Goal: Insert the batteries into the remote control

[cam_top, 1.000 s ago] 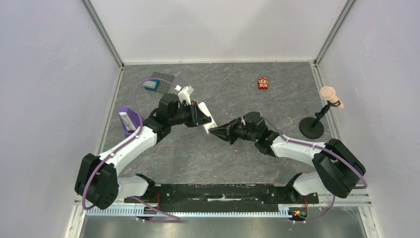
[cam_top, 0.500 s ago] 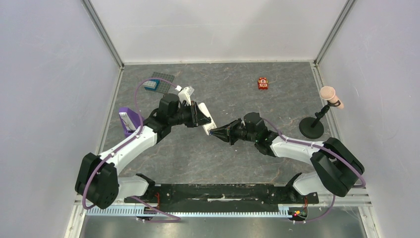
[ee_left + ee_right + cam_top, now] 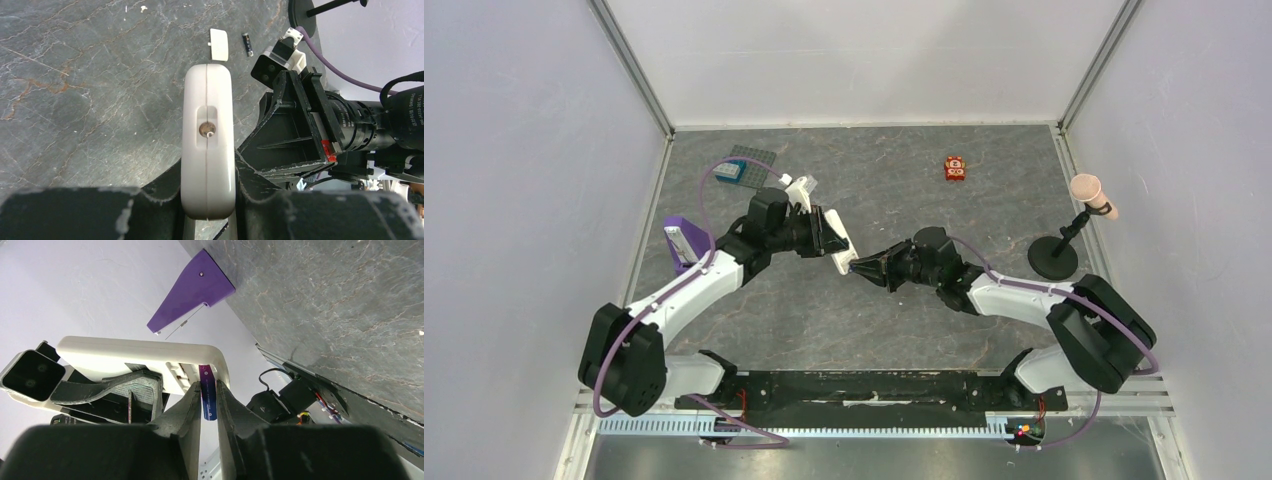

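My left gripper point(image 3: 836, 241) is shut on the white remote control point(image 3: 844, 251) and holds it above the table, its end towards the right gripper. In the left wrist view the remote point(image 3: 207, 140) sits edge-on between the fingers. My right gripper point(image 3: 860, 266) is shut on the bluish-purple battery point(image 3: 208, 394), whose far end is at the remote's open compartment point(image 3: 186, 374). The dark battery point(image 3: 246, 43) lies on the table beside the white battery cover point(image 3: 218, 44).
A red-orange toy block point(image 3: 954, 168) lies at the back. A purple stand point(image 3: 679, 243) is at the left wall, a grey baseplate with a blue piece point(image 3: 742, 166) at the back left. A black-based stand with a pink head point(image 3: 1056, 256) is at the right.
My right gripper has moved a little left with the purple battery, closer to the remote's end. The left gripper has barely shifted.
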